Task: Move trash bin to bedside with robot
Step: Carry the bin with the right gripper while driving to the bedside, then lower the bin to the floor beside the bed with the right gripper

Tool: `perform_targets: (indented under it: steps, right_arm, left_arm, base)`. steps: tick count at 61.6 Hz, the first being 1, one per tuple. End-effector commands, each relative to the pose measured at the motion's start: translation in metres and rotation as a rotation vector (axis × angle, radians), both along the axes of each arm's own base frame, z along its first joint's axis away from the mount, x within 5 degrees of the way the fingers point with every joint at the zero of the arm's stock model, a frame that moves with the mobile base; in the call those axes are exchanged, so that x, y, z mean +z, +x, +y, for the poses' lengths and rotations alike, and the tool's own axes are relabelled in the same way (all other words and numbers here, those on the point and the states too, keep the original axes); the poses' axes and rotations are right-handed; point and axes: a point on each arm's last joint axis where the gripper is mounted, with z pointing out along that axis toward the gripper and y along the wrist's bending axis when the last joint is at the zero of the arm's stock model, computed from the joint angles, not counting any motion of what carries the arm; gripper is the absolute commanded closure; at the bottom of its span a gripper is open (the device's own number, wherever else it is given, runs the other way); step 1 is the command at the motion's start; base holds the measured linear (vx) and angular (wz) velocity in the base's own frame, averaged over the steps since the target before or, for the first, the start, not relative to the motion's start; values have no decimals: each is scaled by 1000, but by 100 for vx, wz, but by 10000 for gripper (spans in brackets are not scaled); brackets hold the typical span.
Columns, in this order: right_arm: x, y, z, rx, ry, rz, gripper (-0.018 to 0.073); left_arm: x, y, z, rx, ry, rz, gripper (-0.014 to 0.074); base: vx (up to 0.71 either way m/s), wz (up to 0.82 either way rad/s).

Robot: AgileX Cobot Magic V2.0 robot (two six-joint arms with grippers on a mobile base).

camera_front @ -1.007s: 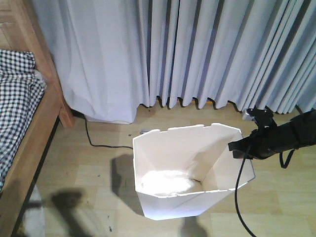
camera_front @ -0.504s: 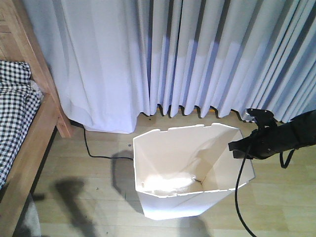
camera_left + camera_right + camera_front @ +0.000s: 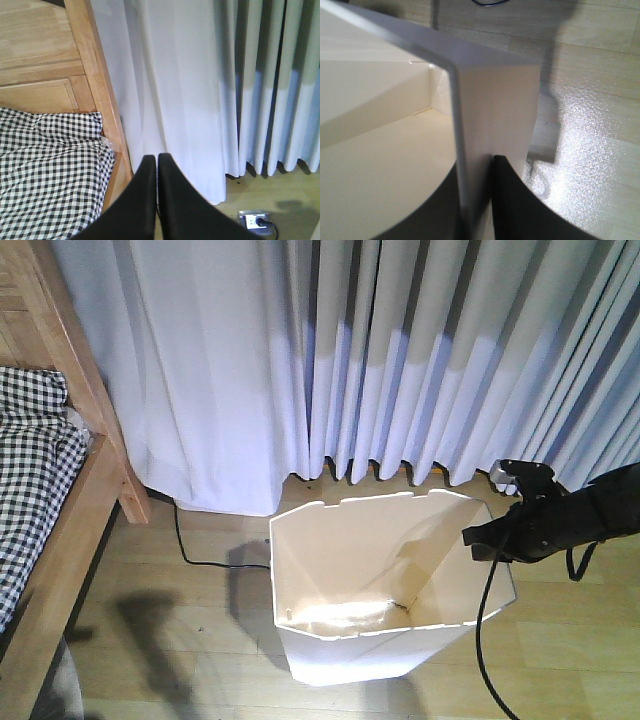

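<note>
The white trash bin (image 3: 340, 560) hangs above the wooden floor in front of the curtains, its cream inside showing. My right gripper (image 3: 478, 540) is shut on its right rim. In the right wrist view the bin's wall (image 3: 495, 100) runs between the two black fingers of that gripper (image 3: 477, 170). The bedside is at the left: a light-brown side rail (image 3: 60, 540) and checked bedding (image 3: 30, 460), about a bin's width from the bin. My left gripper (image 3: 156, 159) is shut on nothing and hangs near the bed's wooden post (image 3: 95, 75) and bedding (image 3: 50, 165).
Pale curtains (image 3: 400, 360) hang to the floor right behind the bin. A black cable (image 3: 200, 558) lies on the floor between bed and bin. A socket (image 3: 255, 219) with a plug sits on the floor by the curtain hem.
The curtain hem and the bed post have slid lower and nearer in the front view. The bin and my right gripper keep the same place in the frame, still joined.
</note>
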Motion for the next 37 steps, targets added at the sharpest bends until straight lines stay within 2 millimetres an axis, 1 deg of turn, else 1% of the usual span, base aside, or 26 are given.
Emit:
perform_targets:
  steps: [1, 29, 37]
  right_arm:
    - [31, 8, 10, -21, 155, -51, 564]
    - [31, 8, 10, -21, 155, -51, 564]
    - [30, 10, 8, -47, 140, -58, 564]
  left_arm:
    - [-3, 1, -1, -16, -8, -54, 602]
    - [-3, 1, -1, -16, -8, -54, 602]
    - [-3, 1, -1, -16, -8, -54, 602]
  base:
    - [0, 0]
    - [0, 0]
    - [0, 0]
